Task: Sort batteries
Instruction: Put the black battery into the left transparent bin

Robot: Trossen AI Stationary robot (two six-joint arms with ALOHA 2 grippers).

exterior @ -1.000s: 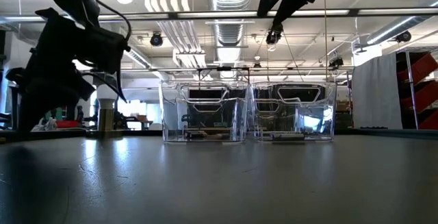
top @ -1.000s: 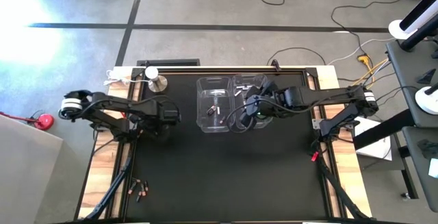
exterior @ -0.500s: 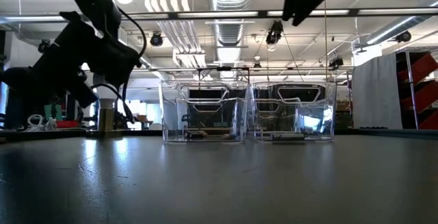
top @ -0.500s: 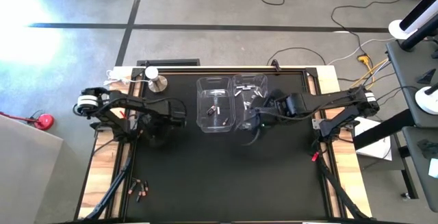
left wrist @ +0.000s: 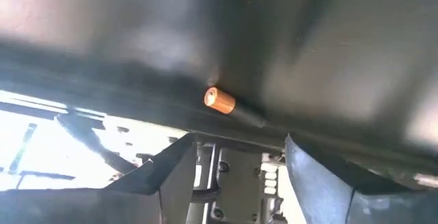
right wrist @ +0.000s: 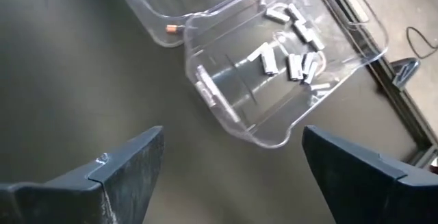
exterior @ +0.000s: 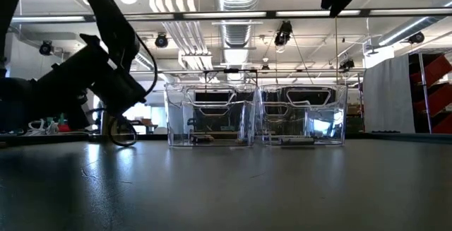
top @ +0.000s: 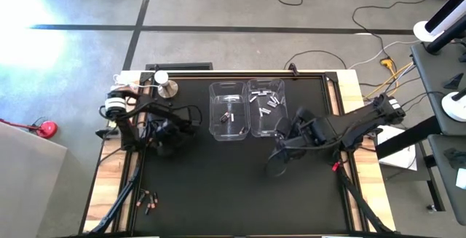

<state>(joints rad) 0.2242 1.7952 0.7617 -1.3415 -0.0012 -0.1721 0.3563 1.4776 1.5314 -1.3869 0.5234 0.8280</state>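
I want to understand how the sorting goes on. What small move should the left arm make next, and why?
Probably it should ease the left gripper down so that its open fingers come either side of the small copper-coloured cylindrical battery, then close. That battery lies loose on the black table just ahead of the fingers and is not yet held. The right gripper is open and empty.

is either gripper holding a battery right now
No. The right gripper is open and empty, near the bin of white batteries. The left gripper is open, with a copper battery lying beyond it, unheld.
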